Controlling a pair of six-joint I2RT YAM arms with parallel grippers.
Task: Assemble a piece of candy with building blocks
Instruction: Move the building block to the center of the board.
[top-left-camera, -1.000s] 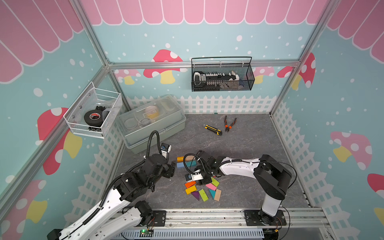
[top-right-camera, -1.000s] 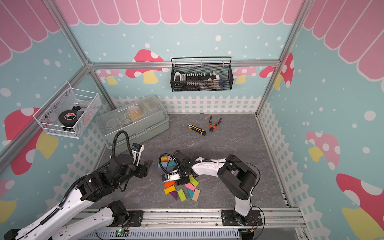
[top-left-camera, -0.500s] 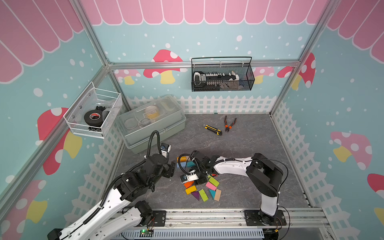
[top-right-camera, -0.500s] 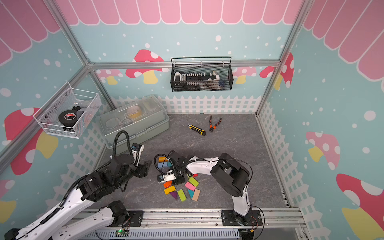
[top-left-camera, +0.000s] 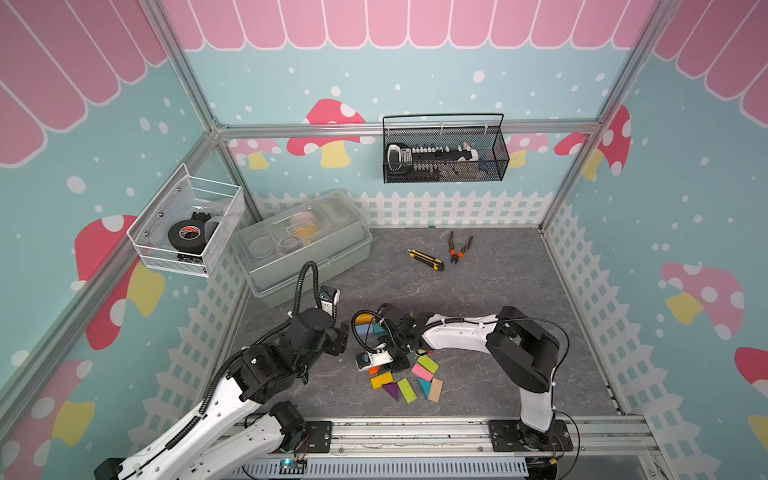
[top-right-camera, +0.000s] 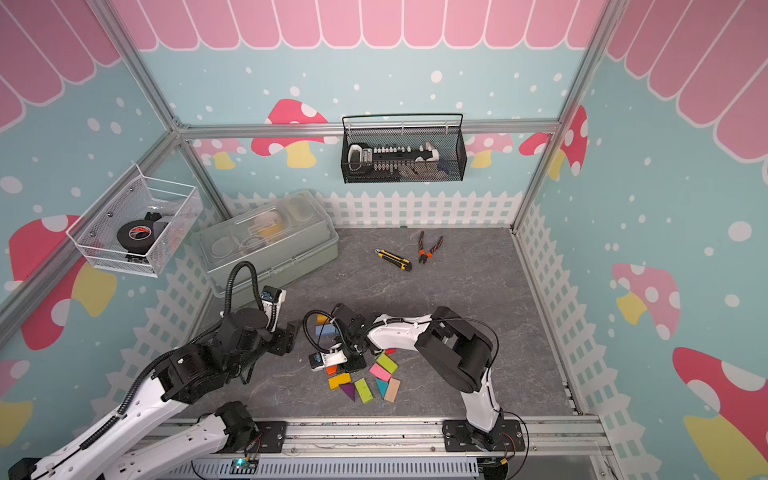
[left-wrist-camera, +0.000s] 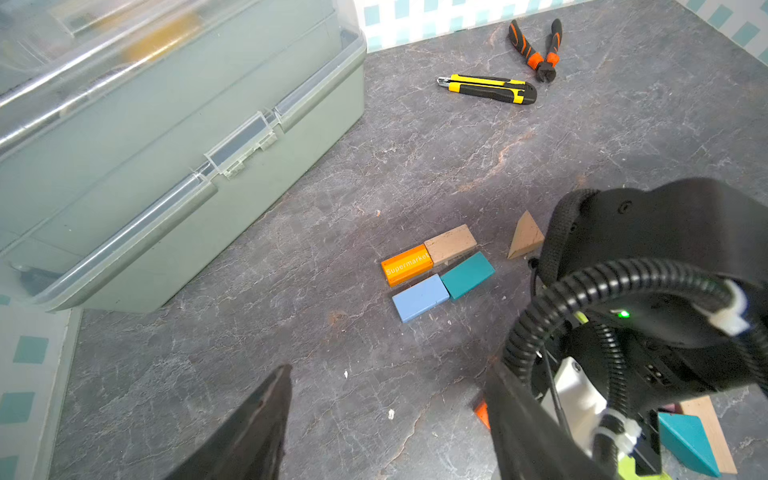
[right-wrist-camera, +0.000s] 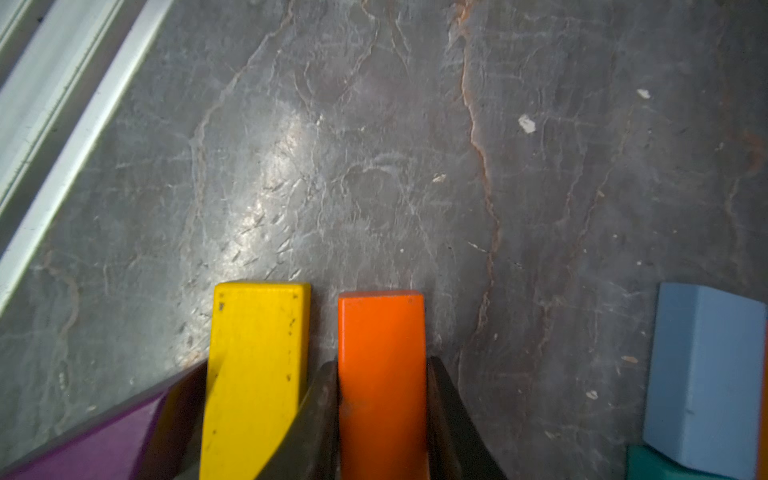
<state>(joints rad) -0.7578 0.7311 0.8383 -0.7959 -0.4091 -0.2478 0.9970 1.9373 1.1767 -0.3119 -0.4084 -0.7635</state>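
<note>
Between the two black fingers of the right tool (right-wrist-camera: 382, 415) sits an orange block (right-wrist-camera: 381, 374), a flat rectangle whose long axis runs straight out from the tool; both fingers press its long sides, so the tool is clamped on it. Just beside it a yellow block (right-wrist-camera: 257, 374) lies parallel, with a purple wedge (right-wrist-camera: 104, 440) next to that. On the orange block's other side, apart across bare tabletop (right-wrist-camera: 332, 145), a light blue block (right-wrist-camera: 702, 374) adjoins a teal block (left-wrist-camera: 467, 274), an orange "Supermarket" block (left-wrist-camera: 406, 265) and a tan block (left-wrist-camera: 450, 244), forming a tight two-by-two rectangle; a tan wedge (left-wrist-camera: 525, 237) stands near. The left tool (left-wrist-camera: 386, 415) hangs over bare tabletop with its fingers wide apart, holding nothing. Behind, a grey lidded box (top-left-camera: 305, 245) holds tape rolls. A utility knife (top-left-camera: 424, 258) and pliers (top-left-camera: 459, 248) lie well apart from the blocks.
</note>
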